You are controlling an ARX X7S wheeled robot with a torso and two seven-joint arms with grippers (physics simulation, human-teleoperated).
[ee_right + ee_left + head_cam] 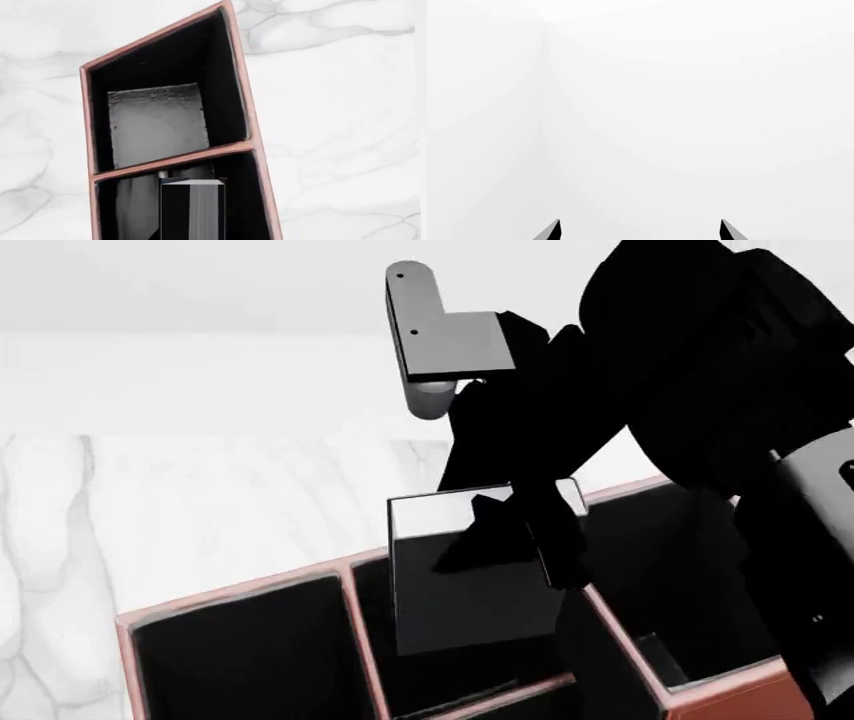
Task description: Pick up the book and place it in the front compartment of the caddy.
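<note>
— Closest to the right wrist camera is the book [192, 210], isn't it?

— Yes: black cover, pale page edges, upright and hanging partly inside a caddy [248, 145] cell, just this side of a thin partition.

— And from the head?

— Same book [470, 580], upright, its lower part down among the reddish-brown cell walls [350, 590]. The right end effector [514, 525] comes down from above and is clamped on the book's upper edge, dark fingers overlapping the cover.

— Which compartment?

— A middle cell from the head view; whether that's the front one, I can't tell.

— The left end effector [640, 231]?

— Two black fingertips [552, 231] spread apart, gripping nothing, facing blank white.

— Underneath?

— White marble counter [200, 520].
</note>
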